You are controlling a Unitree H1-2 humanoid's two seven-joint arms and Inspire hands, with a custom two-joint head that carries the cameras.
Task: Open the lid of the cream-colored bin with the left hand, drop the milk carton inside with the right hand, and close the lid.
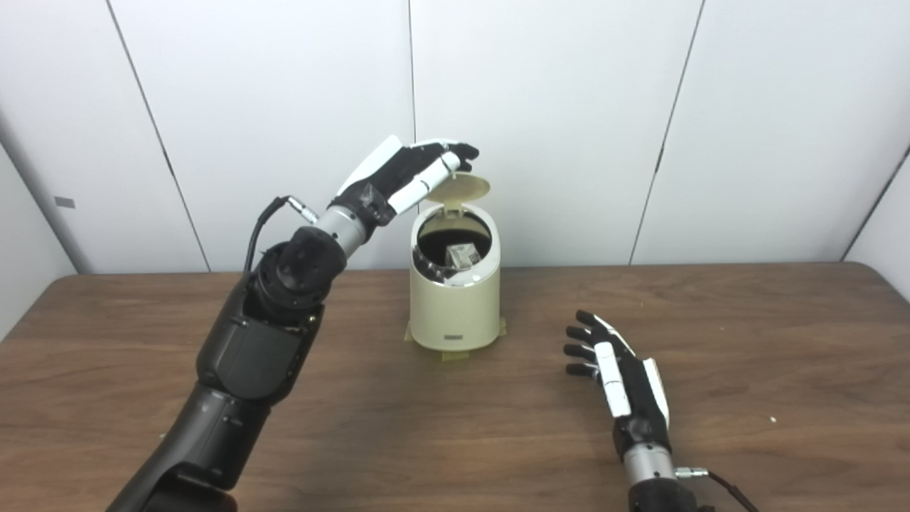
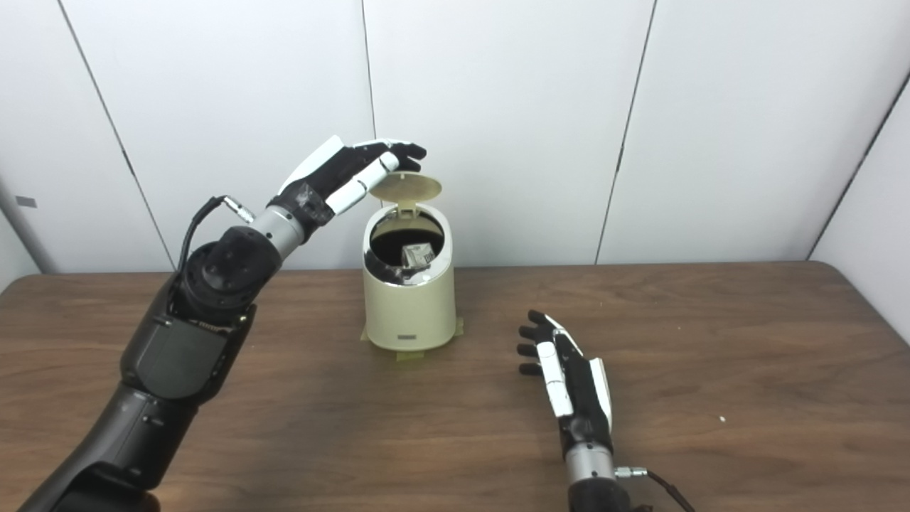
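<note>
A small round cream-colored plastic bin (image 1: 455, 302) stood upright on the brown wooden table (image 1: 746, 341), near the back and a little left of the middle. Its round cream-colored lid (image 1: 463, 188) was flipped up at the back, so the dark hole on top was open. Down inside the hole sat the small milk carton (image 1: 461, 254), white and grey, tipped a bit to one side, with only its top part showing. The black and white left hand (image 1: 412, 174) was held up high, on the left side of the lid. Its fingers (image 1: 455, 151) were stretched out almost flat over the top edge of the lid, and they looked like they were touching it there, though it was hard to be sure. The hand did not wrap around anything; its fingers were mostly straight and close together. The big black left arm came up from the bottom left corner. The black and white right hand (image 2: 565, 370) lay low over the table, to the right of the bin and well apart from it. Its fingers were spread out and a little bent, and it held nothing.
</note>
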